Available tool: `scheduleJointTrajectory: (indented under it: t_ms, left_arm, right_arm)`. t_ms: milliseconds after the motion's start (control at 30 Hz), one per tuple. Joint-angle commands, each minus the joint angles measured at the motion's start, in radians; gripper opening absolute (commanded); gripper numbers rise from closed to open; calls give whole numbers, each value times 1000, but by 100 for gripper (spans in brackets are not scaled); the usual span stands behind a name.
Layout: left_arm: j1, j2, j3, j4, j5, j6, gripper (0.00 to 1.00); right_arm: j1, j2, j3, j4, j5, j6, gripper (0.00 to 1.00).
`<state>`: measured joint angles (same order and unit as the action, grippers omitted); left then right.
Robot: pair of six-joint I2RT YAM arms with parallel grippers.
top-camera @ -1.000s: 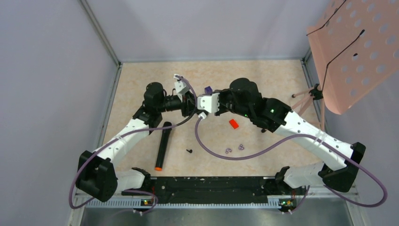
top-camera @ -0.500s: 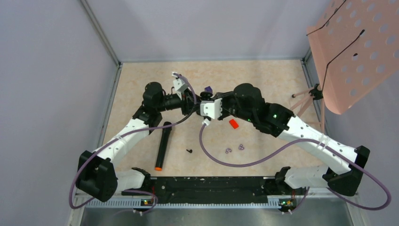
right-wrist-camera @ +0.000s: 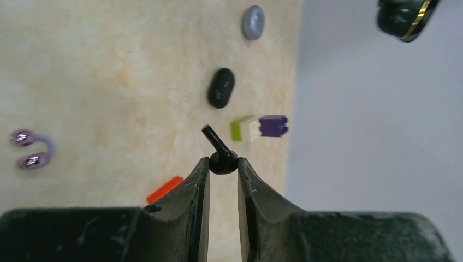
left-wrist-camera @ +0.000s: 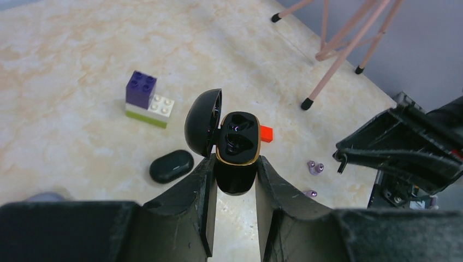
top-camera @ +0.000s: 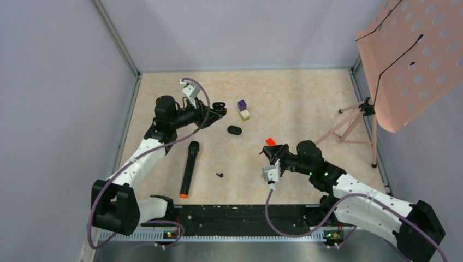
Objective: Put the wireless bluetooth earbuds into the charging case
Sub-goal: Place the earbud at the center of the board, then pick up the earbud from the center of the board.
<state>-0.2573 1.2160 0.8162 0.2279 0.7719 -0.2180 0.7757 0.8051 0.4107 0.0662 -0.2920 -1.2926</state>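
My left pincer (left-wrist-camera: 235, 164) is clamping the lower body of the charging case (left-wrist-camera: 236, 143), its jaws parted only as far as the case is wide. The case is sitting upright between my fingers above the table, its hinged lid (left-wrist-camera: 202, 123) swinging open toward nine o'clock and its gold-rimmed cavities facing the camera. Whether anything is sitting in them, I cannot tell.

My right pincer (right-wrist-camera: 223, 164) is nearly closed and is pinching the round head of one black earbud (right-wrist-camera: 219, 155) at its fingertips. The short stem is sticking out toward eleven o'clock.

In the left wrist view, a red block (left-wrist-camera: 266, 133) is showing just at the case's three o'clock. A black oval object (left-wrist-camera: 171, 166) is lying at eight o'clock. A purple brick (left-wrist-camera: 141, 89) and a white-and-green brick (left-wrist-camera: 155, 112) are touching each other at ten o'clock. Small purple rings (left-wrist-camera: 315, 167) are lying at four o'clock, and the pink tripod legs (left-wrist-camera: 333, 60) are standing at one o'clock.

From overhead, a second tiny black earbud (top-camera: 219, 175) is lying on the table at nine o'clock from my right pincer. It is near a black microphone (top-camera: 189, 168) with an orange end.
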Motion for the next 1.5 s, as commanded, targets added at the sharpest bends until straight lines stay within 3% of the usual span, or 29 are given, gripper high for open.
scheduleJointTrajectory:
  t_ms: [0,367,600,767,833,933,1033,1167,1233,1300,1467]
  left_arm:
    - [64,-30,2,-34,-5,-90,0]
    - [89,-56,-6,-78,-15,-104,0]
    - [89,-77,-10,-87,-29,-84,0]
    - [90,-87,-28,-60,-34,-100,0]
    - [90,-89,-36,-44,-35,-107,0]
    - [90,-88,-38,-33,-34,-114,0]
    - [91,-94,-42,-24,-36,-123,0]
    - [92,-110,-52,-16,-36,-127,0]
    - [92,-122,-61,-10,-44,-130,0]
    - [93,-139,-69,-11,-63,-135,0]
    - [111,-175,-68,-92,-192,-169,0]
  right_arm:
    - [-84,73,-50,137,-349,-122,0]
    - [-133,539,30,123,-650,-561,0]
    - [-143,741,225,-282,-648,-966,0]
    - [-152,828,337,-521,-574,-1146,4]
    - [-154,854,362,-559,-543,-1189,11]
    - [-154,863,401,-611,-489,-1208,33]
    - [-160,818,443,-638,-426,-1094,43]
    - [-195,713,505,-744,-377,-981,46]
    - [-196,650,534,-777,-370,-809,47]
    - [-182,592,558,-776,-365,-560,49]
    - [-115,582,654,-629,-138,458,45]
